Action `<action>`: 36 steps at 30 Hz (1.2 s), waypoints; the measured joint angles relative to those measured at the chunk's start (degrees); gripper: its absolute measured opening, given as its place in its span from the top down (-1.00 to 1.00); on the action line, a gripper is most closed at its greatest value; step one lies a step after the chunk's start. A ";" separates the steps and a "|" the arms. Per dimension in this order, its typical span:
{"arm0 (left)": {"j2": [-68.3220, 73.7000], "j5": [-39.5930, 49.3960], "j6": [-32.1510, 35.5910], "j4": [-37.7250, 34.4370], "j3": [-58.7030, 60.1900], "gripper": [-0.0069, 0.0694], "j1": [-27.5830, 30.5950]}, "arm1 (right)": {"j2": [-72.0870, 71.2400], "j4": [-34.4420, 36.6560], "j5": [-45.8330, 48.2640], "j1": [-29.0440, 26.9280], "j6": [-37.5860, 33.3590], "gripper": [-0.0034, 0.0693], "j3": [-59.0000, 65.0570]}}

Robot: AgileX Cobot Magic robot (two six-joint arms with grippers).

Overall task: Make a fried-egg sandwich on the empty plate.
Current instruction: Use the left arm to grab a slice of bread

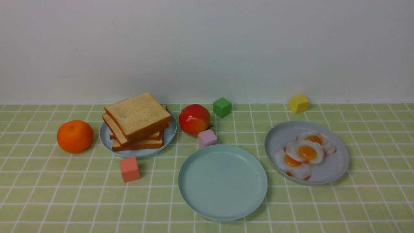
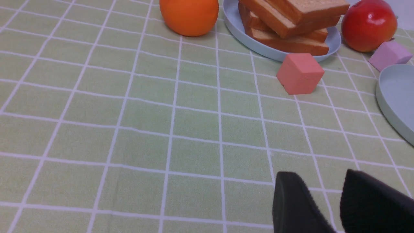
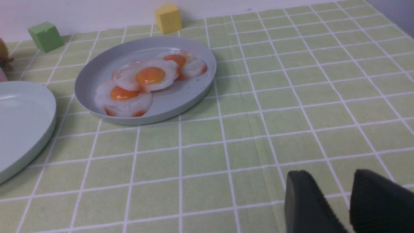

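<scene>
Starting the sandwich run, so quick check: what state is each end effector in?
Left end effector: open, holding nothing.
Right end effector: open, holding nothing.

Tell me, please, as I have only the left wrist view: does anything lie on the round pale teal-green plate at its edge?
Observer: Nothing; the front view shows the whole plate bare.
Operator: Thank you. Where are the glossy white fried eggs with orange yolks?
Observer: Three lie overlapping on the round grey plate, right of the teal-green one.
Operator: And could you describe the right gripper, please?
Observer: Its dark fingers stand apart, with only the green checked cloth visible between them.
</scene>
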 joint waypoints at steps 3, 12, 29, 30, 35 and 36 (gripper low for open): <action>0.00 0.00 0.00 0.00 0.00 0.19 0.00 | 0.00 0.00 0.00 0.00 0.00 0.24 0.00; 0.00 0.00 0.00 0.00 0.00 0.19 0.00 | 0.00 0.00 0.00 0.00 0.00 0.24 0.00; 0.00 0.00 0.00 0.00 0.00 0.19 0.00 | 0.00 0.00 0.00 0.00 0.00 0.24 0.00; 0.00 0.00 0.00 0.00 0.00 0.19 0.00 | 0.00 0.00 0.00 0.00 0.00 0.24 0.00; 0.00 -0.60 0.00 0.20 0.00 0.19 0.00 | 0.00 -1.29 -0.50 0.00 0.00 0.24 0.06; 0.00 -1.34 0.00 0.20 0.00 0.19 0.00 | 0.00 -1.44 -0.99 0.00 0.00 0.24 0.16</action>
